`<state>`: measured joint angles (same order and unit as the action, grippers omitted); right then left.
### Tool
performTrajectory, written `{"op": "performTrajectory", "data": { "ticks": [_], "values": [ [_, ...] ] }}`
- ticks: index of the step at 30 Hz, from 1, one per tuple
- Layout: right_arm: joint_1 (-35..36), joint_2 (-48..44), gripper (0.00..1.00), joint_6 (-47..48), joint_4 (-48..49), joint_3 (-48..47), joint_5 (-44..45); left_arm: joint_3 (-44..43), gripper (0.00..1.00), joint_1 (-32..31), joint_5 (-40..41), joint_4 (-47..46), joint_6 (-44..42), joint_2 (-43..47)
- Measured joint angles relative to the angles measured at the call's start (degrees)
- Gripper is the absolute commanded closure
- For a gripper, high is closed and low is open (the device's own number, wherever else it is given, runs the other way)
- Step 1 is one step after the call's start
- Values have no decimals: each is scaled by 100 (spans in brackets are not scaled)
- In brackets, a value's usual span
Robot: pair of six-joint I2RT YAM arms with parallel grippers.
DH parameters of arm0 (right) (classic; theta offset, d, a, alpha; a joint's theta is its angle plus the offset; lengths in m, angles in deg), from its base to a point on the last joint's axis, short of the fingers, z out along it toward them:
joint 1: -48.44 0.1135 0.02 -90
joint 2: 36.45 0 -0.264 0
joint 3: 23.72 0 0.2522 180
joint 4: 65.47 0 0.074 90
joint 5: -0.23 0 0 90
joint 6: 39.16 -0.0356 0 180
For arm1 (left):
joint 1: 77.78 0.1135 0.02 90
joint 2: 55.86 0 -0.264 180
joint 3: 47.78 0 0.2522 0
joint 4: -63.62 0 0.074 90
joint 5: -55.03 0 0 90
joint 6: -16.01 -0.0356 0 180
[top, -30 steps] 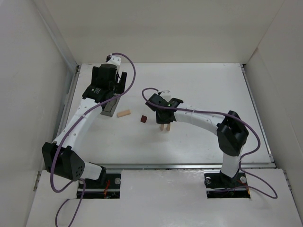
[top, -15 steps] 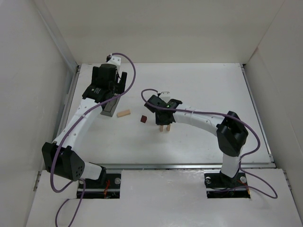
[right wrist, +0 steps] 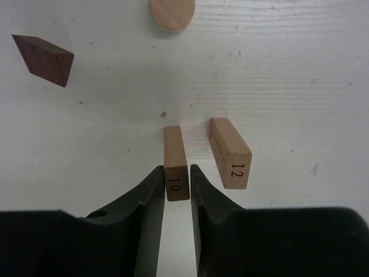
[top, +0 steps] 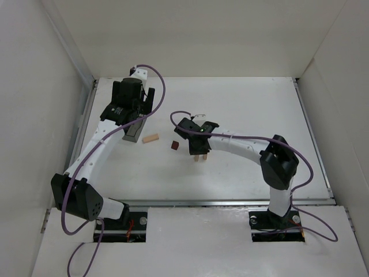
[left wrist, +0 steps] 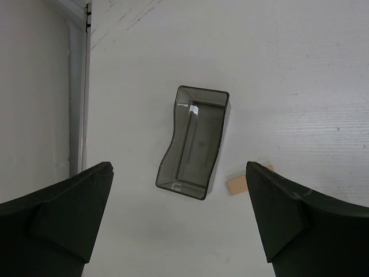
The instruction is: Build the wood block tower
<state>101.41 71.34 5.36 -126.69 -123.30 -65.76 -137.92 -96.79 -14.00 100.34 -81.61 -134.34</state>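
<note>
My right pincer (right wrist: 177,171) hangs low over the white table (top: 248,109), its two black fingers (right wrist: 147,199) hugging both sides of a short pale wood upright stamped 10 (right wrist: 176,154). Whether they press on it or merely flank it, I cannot tell. That block stands on end on the table. Just beside it, to its right in the wrist view, stands a second short pale wood upright stamped 12 (right wrist: 229,151), apart from the first by a narrow gap and tilted a little away from it. Nothing lies across their tops.

The small dark red-brown wood cube (right wrist: 45,59) lies on the table near the pair, apart from both. Farther off lies a pale flat wood plank (top: 150,138).

My left pincer (left wrist: 179,168) hovers with its fingers spread wide and holds nothing. Below it sits a dark grey translucent rectangular tray (left wrist: 199,101), with the plank just beside the tray's near corner.
</note>
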Motion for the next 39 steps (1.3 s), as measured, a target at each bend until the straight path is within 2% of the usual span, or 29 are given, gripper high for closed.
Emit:
{"op": "performTrajectory", "data": {
  "ticks": [4,9,14,39],
  "values": [
    [0,155,70,-2,-63,0,-7,0,0,0,-2,0,0,0],
    [0,225,87,7,-101,-9,-2,2,0,0,-2,0,0,0],
    [0,245,99,9,-146,-66,2,31,0,0,-2,2,0,0],
    [-50,339,100,-94,-186,-337,-20,63,0,0,-2,0,0,0]
  ]
}}
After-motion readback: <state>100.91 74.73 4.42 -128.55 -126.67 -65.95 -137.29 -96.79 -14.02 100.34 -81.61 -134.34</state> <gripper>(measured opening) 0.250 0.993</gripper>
